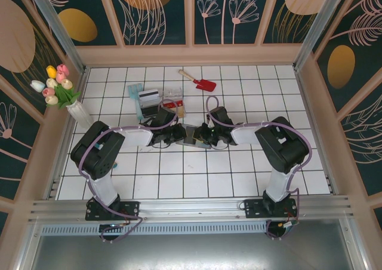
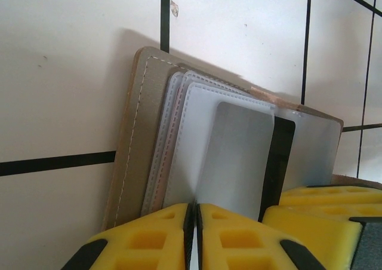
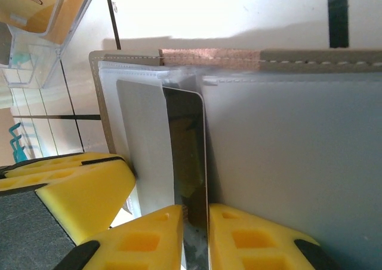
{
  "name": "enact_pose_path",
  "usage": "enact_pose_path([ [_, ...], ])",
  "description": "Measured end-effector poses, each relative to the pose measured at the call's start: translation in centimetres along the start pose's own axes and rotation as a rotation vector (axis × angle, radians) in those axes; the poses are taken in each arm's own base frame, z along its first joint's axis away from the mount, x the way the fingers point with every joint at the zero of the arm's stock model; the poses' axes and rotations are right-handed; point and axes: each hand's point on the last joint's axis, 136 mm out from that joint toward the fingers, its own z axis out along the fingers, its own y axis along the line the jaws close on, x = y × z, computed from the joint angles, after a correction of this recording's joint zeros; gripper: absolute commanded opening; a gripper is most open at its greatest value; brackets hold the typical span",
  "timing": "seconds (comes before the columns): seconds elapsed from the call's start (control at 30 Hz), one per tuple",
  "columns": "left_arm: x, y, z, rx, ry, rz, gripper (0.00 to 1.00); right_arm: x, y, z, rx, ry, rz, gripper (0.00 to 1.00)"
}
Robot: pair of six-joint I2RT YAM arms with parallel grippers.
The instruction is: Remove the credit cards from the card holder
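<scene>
From above, both arms meet mid-tabletop (image 1: 179, 180). The left gripper (image 1: 173, 134) and right gripper (image 1: 207, 135) are nose to nose over the card holder (image 1: 192, 137), which sits well clear of every edge. A red scoop (image 1: 172, 104) lies beyond it, toward the far edge.

Now the left wrist view: yellow fingertips (image 2: 143, 243) are pinched almost together on the holder's near edge, and a grey-and-black card (image 2: 239, 156) pokes from its pocket. Whether they nip the pocket alone or the card too, I can't tell.

Right wrist view: the jaws are narrow, with that card's black band running right down between them, so this looks like the pulling grip.

My read: the left should pin the holder firm while the right draws straight along the slot. No twisting, or the whole holder drags along.
</scene>
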Motion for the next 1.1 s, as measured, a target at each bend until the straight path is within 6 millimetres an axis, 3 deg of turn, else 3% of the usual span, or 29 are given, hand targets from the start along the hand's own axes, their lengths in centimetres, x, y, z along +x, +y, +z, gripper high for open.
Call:
enact_pose_path([
  [0.13,0.0,-0.1,-0.1,0.001,-0.002,0.001,0.16,0.0,-0.1,0.0,0.003,-0.002,0.001,0.15],
  [0.23,0.0,-0.1,-0.1,0.003,-0.003,0.003,0.19,-0.1,-0.2,0.0,0.008,-0.006,0.004,0.06],
  [0.4,-0.1,-0.5,-0.4,0.009,-0.004,0.007,0.3,-0.3,-0.2,-0.4,0.015,-0.022,-0.002,0.04],
  [0.63,-1.4,-2.4,-2.4,0.022,-0.042,0.023,0.53,-1.0,-0.9,-3.0,0.02,-0.068,-0.026,0.0],
  [0.83,-2.9,-4.5,-4.4,0.068,-0.105,0.049,0.75,-1.2,1.0,-5.3,-0.011,-0.103,-0.123,0.0],
  [1.0,-3.8,-5.8,-5.8,0.098,-0.142,0.078,0.88,-2.1,1.7,-7.6,-0.029,-0.142,-0.182,0.0],
  [1.1,-4.3,-6.5,-6.5,0.112,-0.166,0.084,0.9,-2.5,1.5,-8.3,-0.023,-0.152,-0.191,0.0],
])
